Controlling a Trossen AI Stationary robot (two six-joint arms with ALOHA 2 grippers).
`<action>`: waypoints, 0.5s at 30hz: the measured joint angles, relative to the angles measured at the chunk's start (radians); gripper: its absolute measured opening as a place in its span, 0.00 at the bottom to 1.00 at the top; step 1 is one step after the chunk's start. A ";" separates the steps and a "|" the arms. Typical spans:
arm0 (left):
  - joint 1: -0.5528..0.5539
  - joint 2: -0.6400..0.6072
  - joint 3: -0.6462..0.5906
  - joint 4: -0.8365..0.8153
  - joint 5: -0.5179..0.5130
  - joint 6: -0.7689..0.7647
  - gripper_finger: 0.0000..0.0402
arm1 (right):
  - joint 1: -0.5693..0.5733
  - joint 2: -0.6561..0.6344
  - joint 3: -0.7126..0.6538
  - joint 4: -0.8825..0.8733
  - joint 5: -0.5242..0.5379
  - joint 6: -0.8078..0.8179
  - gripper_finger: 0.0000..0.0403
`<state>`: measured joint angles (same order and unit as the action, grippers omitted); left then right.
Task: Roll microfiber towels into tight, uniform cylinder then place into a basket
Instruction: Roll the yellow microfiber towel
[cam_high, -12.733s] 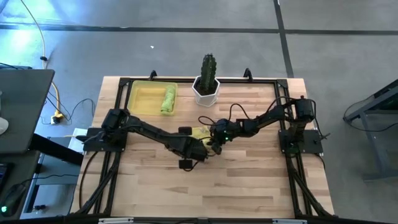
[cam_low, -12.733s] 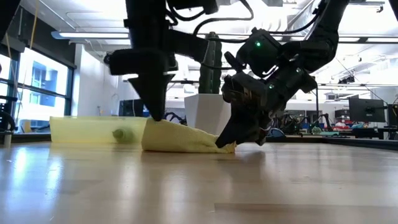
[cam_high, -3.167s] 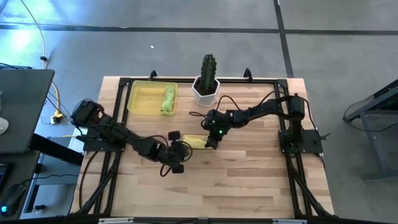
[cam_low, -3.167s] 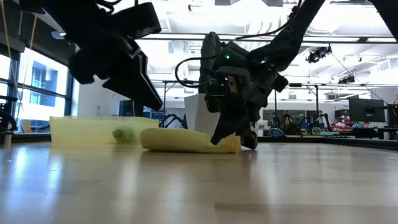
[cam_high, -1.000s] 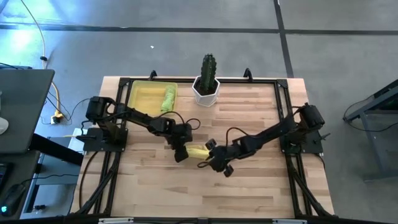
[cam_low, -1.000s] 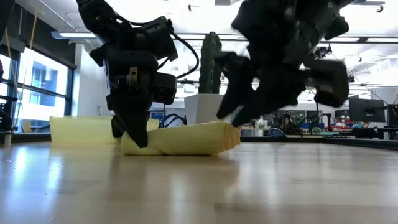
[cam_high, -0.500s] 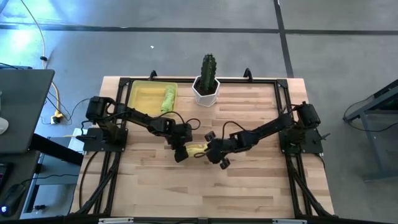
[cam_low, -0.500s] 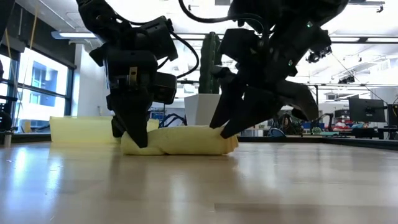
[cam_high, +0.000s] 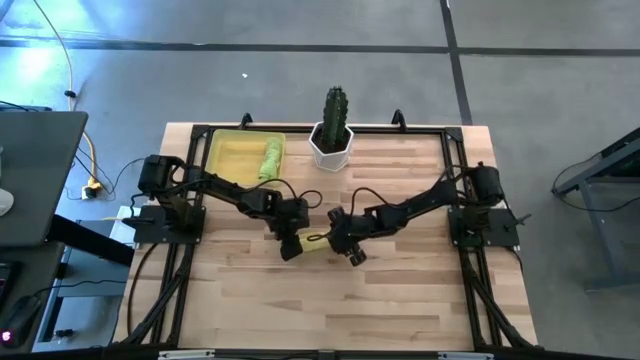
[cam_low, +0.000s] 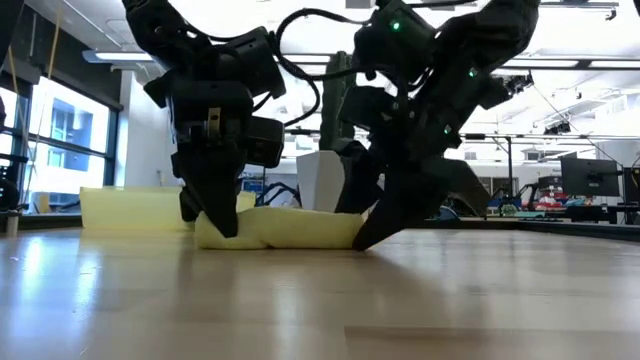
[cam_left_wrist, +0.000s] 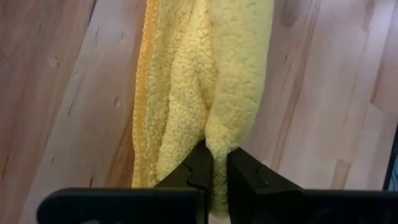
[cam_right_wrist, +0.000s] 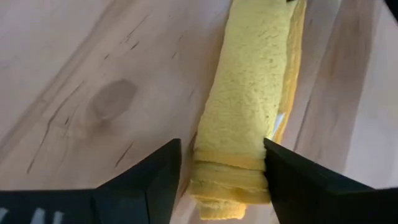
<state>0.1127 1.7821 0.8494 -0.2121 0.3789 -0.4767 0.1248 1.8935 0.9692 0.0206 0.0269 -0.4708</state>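
Yellow towel roll (cam_right_wrist: 249, 118) lies mid-table. Left gripper (cam_left_wrist: 213, 168) pinches one end; right gripper (cam_right_wrist: 221, 177) straddles the other, half open. Risk: uneven lift unrolls it short of basket (cam_high: 232, 175).

Off-task items around the wooden table

A green cactus (cam_high: 334, 104) stands upright in a white hexagonal pot (cam_high: 331, 149) at the far edge of the wooden table (cam_high: 400, 300). A black metal frame (cam_high: 450, 135) runs along the tabletop's edges. On the grey floor, a yellow cable (cam_high: 55, 40) trails beside a dark desk (cam_high: 35, 175) that stands off the table's left side.
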 joint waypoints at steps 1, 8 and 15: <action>0.000 0.000 0.000 0.001 0.000 0.000 0.04 | -0.002 0.004 0.001 0.002 -0.002 0.017 0.51; -0.002 0.001 0.014 -0.011 0.000 0.019 0.09 | -0.021 0.006 0.001 -0.015 -0.040 0.131 0.40; -0.005 0.006 0.106 -0.145 -0.021 0.209 0.19 | -0.034 0.007 0.001 -0.029 -0.037 0.243 0.14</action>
<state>0.1080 1.7882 0.9553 -0.3576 0.3580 -0.2679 0.0910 1.9003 0.9707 -0.0085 -0.0103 -0.2277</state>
